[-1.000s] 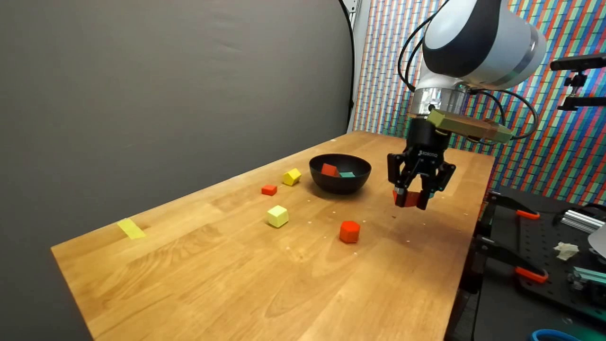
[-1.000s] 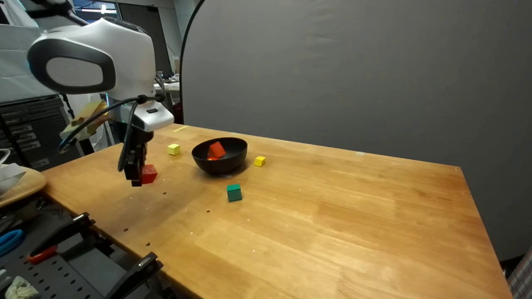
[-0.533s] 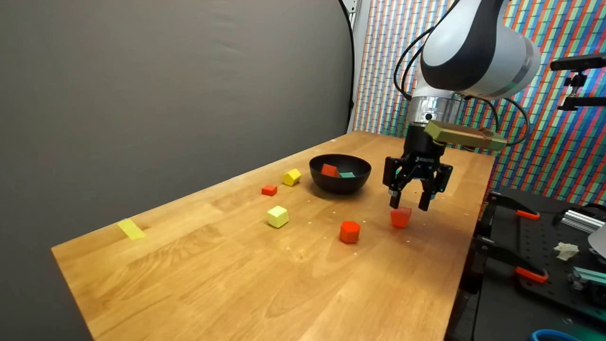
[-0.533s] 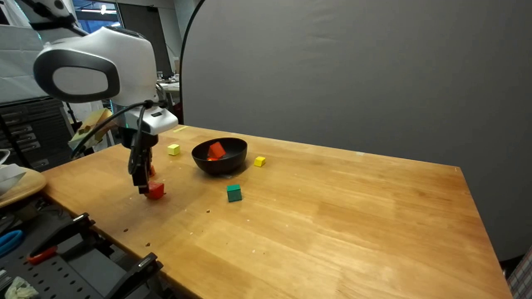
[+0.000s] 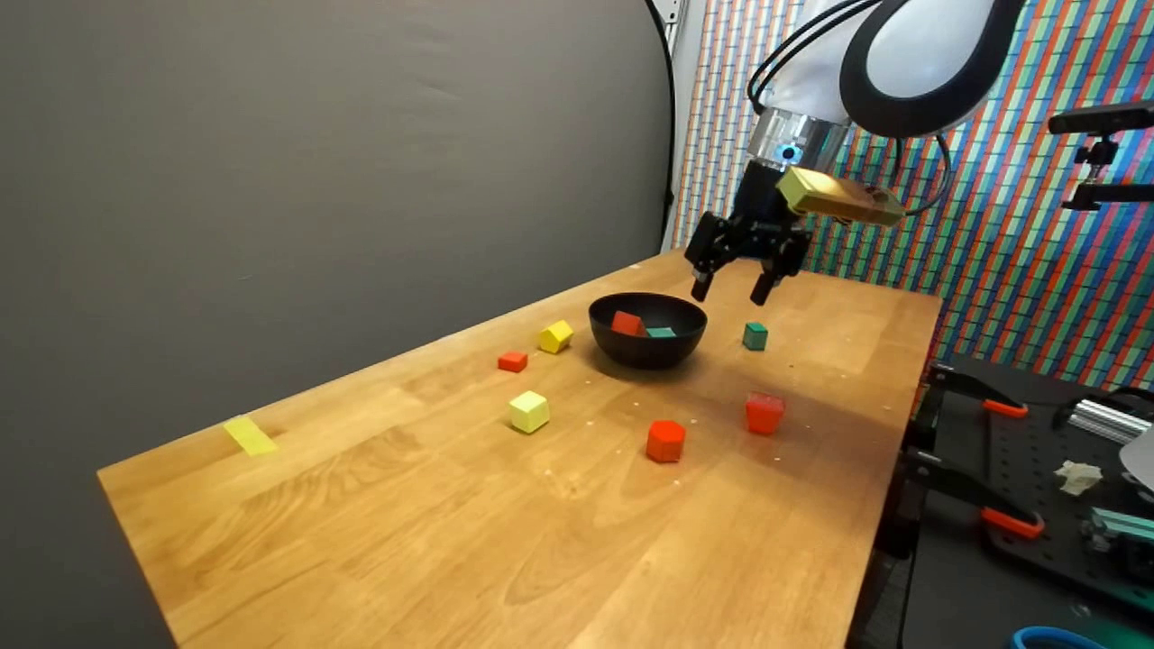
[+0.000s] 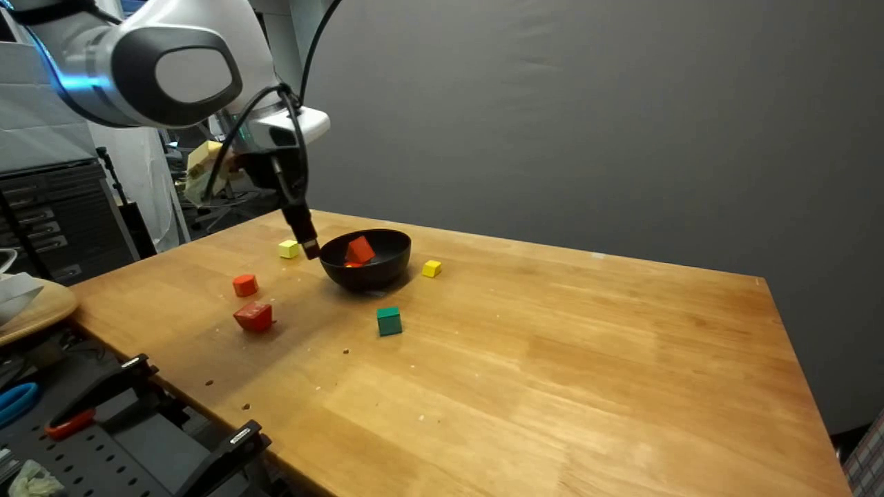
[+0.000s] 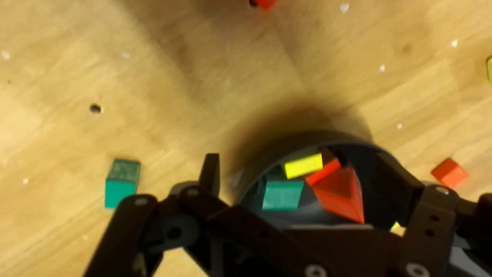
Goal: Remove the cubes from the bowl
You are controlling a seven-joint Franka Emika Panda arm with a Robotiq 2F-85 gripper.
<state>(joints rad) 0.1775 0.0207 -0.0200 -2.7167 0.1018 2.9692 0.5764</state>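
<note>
The black bowl (image 5: 647,353) stands upright on the table. Inside it the wrist view shows a yellow cube (image 7: 303,166), a green cube (image 7: 282,195), a large red block (image 7: 341,194) and a thin red piece (image 7: 324,171) against it. Above and beside the bowl's rim hangs my gripper (image 5: 731,292), tilted, its jaws wide apart and holding nothing. Out on the wood lie a large red block (image 5: 764,413), an orange-red block (image 5: 666,442), a small red one (image 5: 513,362), a pale yellow cube (image 5: 529,412), a yellow block (image 5: 556,336) and a green cube (image 5: 755,336).
A flat yellow tape strip (image 5: 251,435) is stuck near the table's far corner. Black clamps (image 6: 224,455) grip the table edge beside a dark side bench. A grey backdrop (image 6: 552,124) rises behind the table.
A second ago my gripper was shut on the large red block. It opened and left that block on the table, then rose and moved over to the bowl.
</note>
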